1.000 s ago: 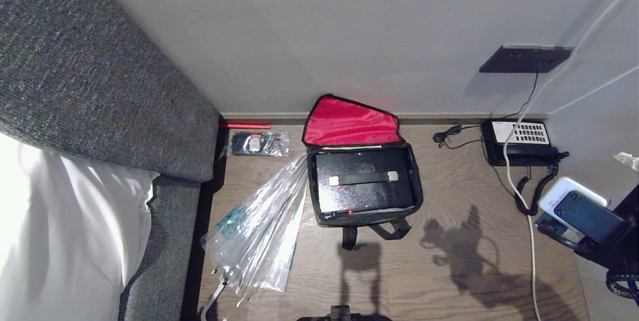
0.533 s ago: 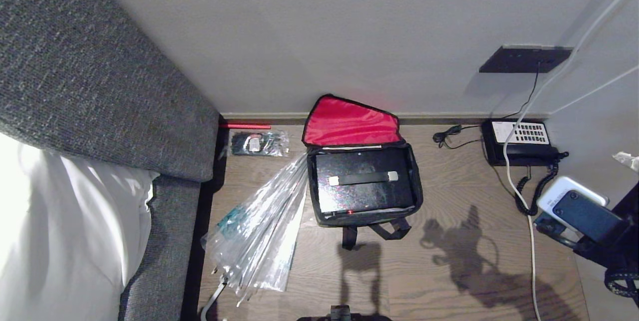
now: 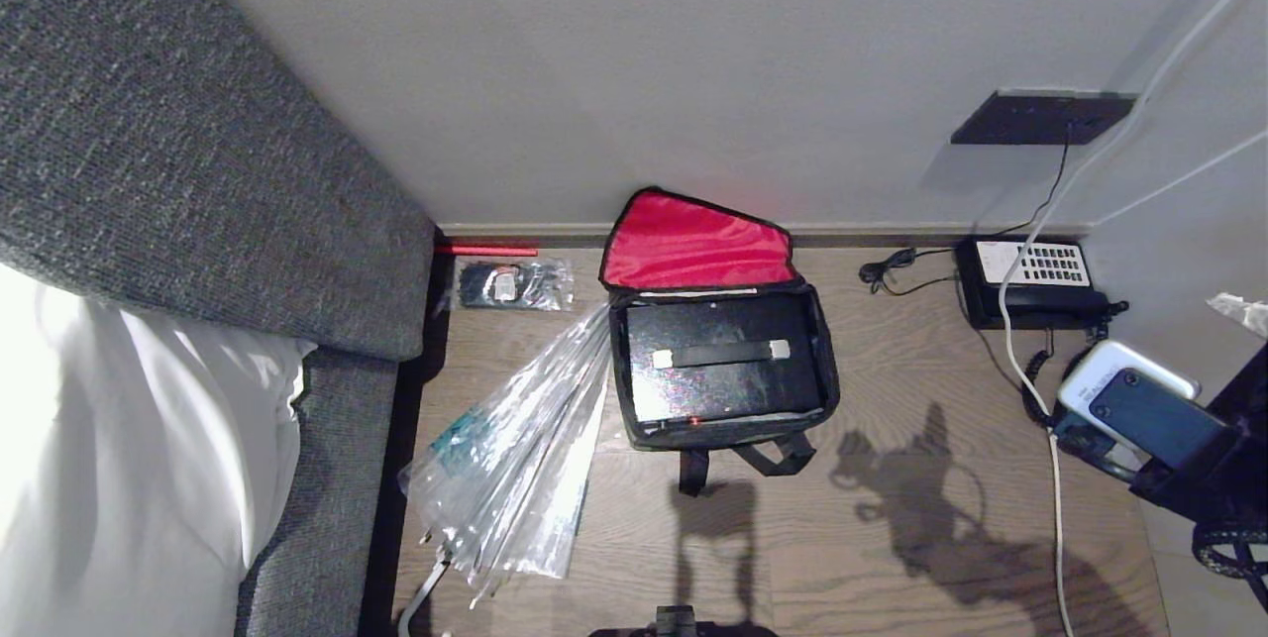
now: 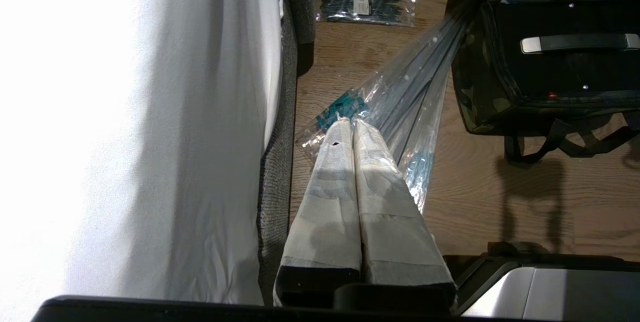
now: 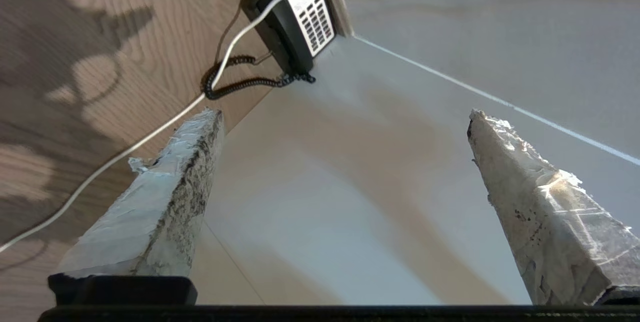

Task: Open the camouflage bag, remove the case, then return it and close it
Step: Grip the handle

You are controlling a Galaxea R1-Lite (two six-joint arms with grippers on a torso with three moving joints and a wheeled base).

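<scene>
Two grippers idle: your left gripper point(image 4: 352, 126) pressed closed above the umbrella point(image 3: 515, 449), your right gripper point(image 5: 345, 116) spread wide near the telephone point(image 3: 1030, 282). The case point(image 3: 721, 360) lies inside the unzipped camouflage bag point(image 3: 827, 374).

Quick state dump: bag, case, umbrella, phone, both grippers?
camouflage bag: open, red-lined lid flipped back against the wall.
case: lying flat inside the bag, handle up.
umbrella: folded, lying on the floor beside the bag.
telephone: on the floor by the wall, handset on its cradle.
left gripper: jaws shut, holding nothing, above the umbrella.
right gripper: jaws wide open, empty, off to the bag's right near the telephone.
</scene>
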